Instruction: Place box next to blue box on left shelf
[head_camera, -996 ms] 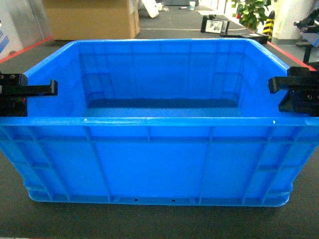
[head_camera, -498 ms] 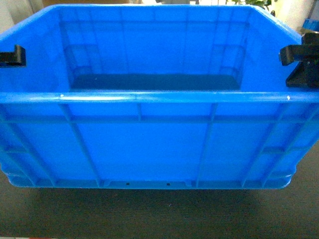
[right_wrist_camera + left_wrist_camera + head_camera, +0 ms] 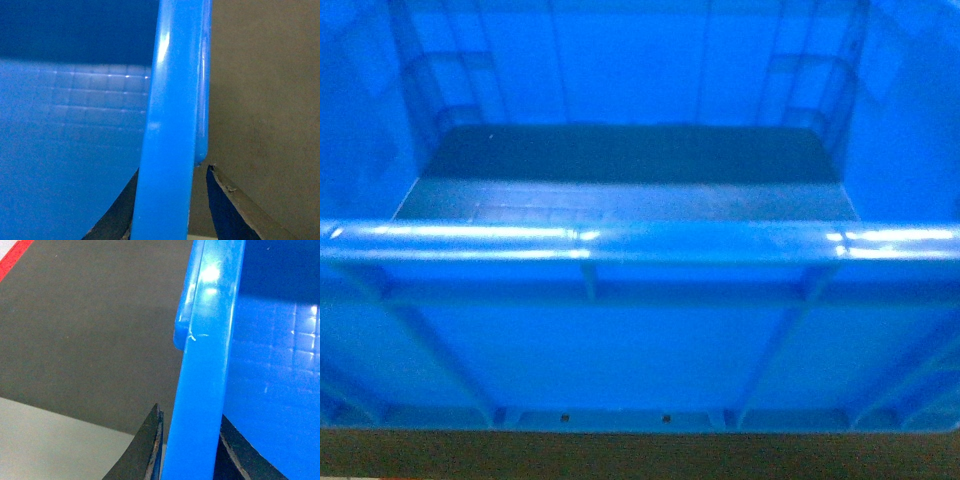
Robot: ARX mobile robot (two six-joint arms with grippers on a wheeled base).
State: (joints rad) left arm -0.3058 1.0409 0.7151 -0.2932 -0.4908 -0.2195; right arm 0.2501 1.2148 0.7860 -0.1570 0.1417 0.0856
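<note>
The box (image 3: 640, 330), a deep bright-blue crate with ribbed walls and a grid floor, fills the whole head view, its near rim running across the middle. Neither gripper shows in that view. In the left wrist view my left gripper (image 3: 190, 412) is shut on the box's left rim (image 3: 205, 340), one finger outside and one inside the wall. In the right wrist view my right gripper (image 3: 172, 170) straddles the right rim (image 3: 172, 100) the same way, with a small gap at the outer fingertip (image 3: 220, 195). The blue box and the left shelf are out of view.
Dark grey floor (image 3: 90, 330) lies beside the box on the left, with a red line (image 3: 12, 260) at its far corner and a pale strip (image 3: 55, 440) nearer. Dark floor (image 3: 265, 90) also lies to the right.
The box has come up and closer to the head camera until it fills the view. Both grippers have slid out of the head view's sides, and the room behind is now hidden.
</note>
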